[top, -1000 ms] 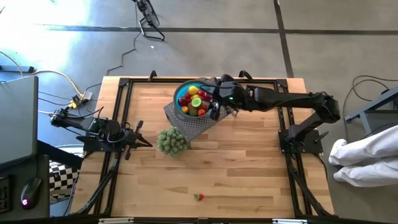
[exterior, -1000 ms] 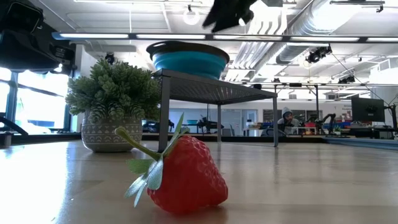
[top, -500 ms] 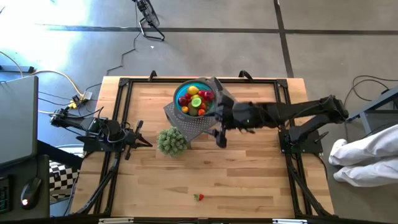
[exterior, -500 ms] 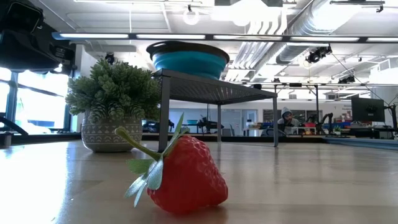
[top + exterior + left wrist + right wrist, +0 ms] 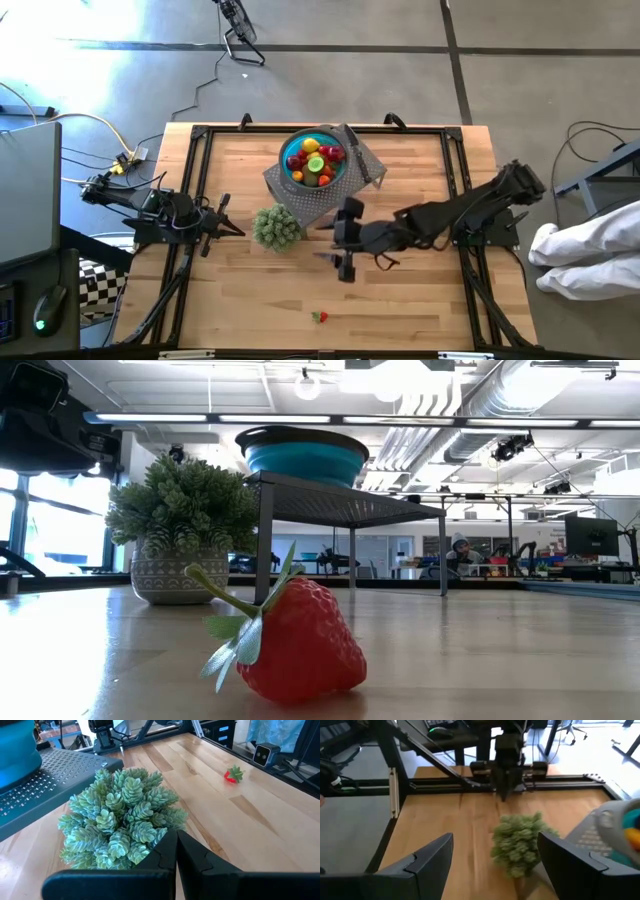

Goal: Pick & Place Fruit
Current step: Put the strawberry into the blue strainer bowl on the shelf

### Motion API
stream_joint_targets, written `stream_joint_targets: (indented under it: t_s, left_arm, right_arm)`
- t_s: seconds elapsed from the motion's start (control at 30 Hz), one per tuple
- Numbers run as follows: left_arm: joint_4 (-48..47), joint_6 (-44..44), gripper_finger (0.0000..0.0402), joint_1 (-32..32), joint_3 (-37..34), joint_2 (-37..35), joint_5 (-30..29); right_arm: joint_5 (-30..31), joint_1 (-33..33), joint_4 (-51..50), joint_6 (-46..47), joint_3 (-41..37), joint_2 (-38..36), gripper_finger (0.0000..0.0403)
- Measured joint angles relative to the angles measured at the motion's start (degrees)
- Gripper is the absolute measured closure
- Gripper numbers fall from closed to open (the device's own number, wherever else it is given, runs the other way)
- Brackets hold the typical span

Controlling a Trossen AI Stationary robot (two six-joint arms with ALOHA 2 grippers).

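Right tool (image 5: 335,247) hung wide open and empty over mid-bench; left tool (image 5: 232,228) rested shut at left. One strawberry (image 5: 319,317) lay near; a careless descent could clip the plant (image 5: 276,227).

Light wooden table (image 5: 420,290) with black frame rails along its edges. Directly on it: a small potted plant (image 5: 277,227), green and bushy, in a patterned grey pot. Touching or just beside the plant, on the far side, stands a grey perforated metal stand (image 5: 320,195) on thin legs; a blue bowl (image 5: 296,147) sits on the stand, not on the wood. One red strawberry (image 5: 319,317) with green leaves lies alone on the wood, well apart from the plant, near the table's front edge.
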Motion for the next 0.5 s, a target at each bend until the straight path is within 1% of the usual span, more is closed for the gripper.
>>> stream_joint_targets:
  t_s: [0.2, 0.37, 0.5]
  left_arm:
    - [0.1, 0.1, 0.04, 0.0, 0.0, 0.0, 0.0]
    - [0.1, 0.1, 0.04, 0.0, 0.0, 0.0, 0.0]
    - [0.1, 0.4, 0.04, 0.0, 0.0, 0.0, 0.0]
  right_arm:
    - [0.1, 1.7, 2.2, 0.7, 0.9, 3.7, 0.0121]
    - [0.1, 2.9, -1.8, 0.5, 8.9, 9.3, 0.0121]
    - [0.3, 3.6, -11.2, 1.3, 17.4, 14.9, 0.0121]
